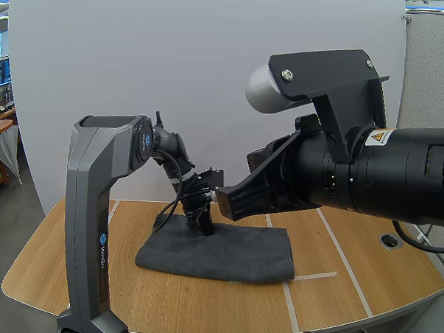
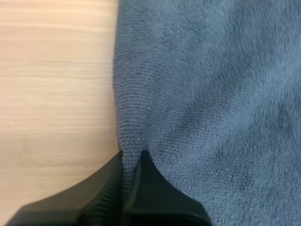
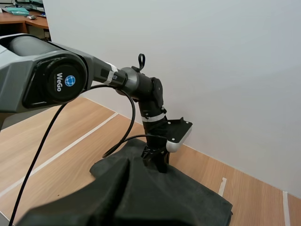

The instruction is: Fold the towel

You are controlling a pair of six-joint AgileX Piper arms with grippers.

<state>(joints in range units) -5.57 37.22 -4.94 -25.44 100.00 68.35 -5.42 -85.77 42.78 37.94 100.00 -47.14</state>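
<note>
Towel (image 1: 233, 252), dark grey, lies spread at the middle of the wooden table (image 1: 349, 283), where our left gripper (image 2: 130, 155) is nearly closed on a pinch of its edge, likely to drag it a little and let go, while our right gripper (image 1: 228, 202) hangs closed and empty above the table, leaving room.

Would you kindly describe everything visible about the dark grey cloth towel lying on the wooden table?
The dark grey towel looks like soft, fine-looped microfibre. It lies flat as a rough rectangle, seemingly doubled over, on the light wooden table. Near one of its edges, the left gripper pinches a small ridge of the cloth between its black fingertips.
</note>
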